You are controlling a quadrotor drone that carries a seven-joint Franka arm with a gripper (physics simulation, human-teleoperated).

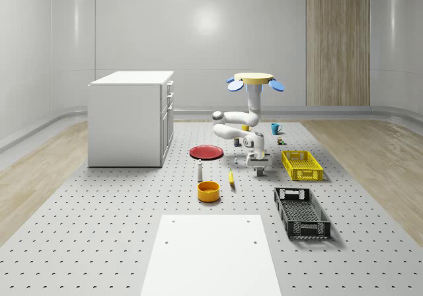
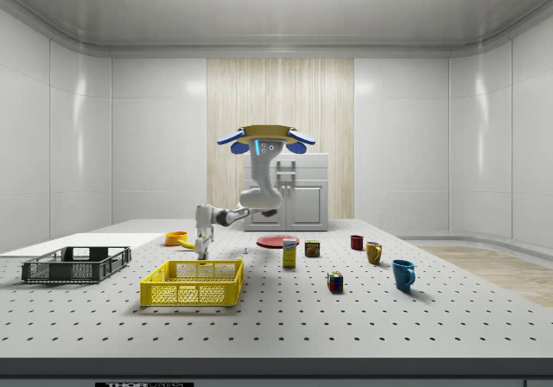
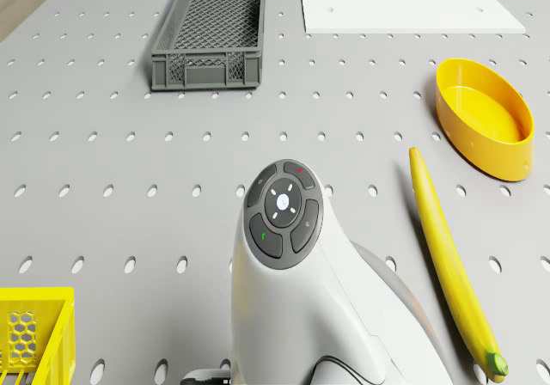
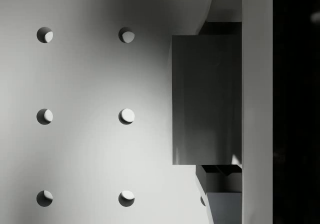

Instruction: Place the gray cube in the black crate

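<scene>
Whole-scene view, read from its left to its right: a white cabinet (image 1: 131, 117) stands at the back; then come a red plate (image 1: 207, 152), an orange bowl (image 1: 208, 191) and a banana (image 1: 231, 178) on the perforated table (image 1: 99, 223); the drone (image 1: 255, 80) hovers above the table's middle, its arm bent down so that the gripper (image 1: 262, 170) hangs low, just beside the yellow crate (image 1: 302, 164); the black crate (image 1: 301, 211) lies nearer the camera, well apart from the gripper.

In the wrist view the gray cube (image 4: 206, 99) sits close against the gripper, with what looks like a finger (image 4: 257, 104) flat along one side of it; in the whole-scene view a small gray block shows at the fingertips, just above the table; I judge the fingers closed on the cube and the cube lifted clear, though the gap beneath it is slight.

So the grasp seems done; what is left is the carry across to the black crate, which looks empty in the drone view, and the release inside its walls.
</scene>
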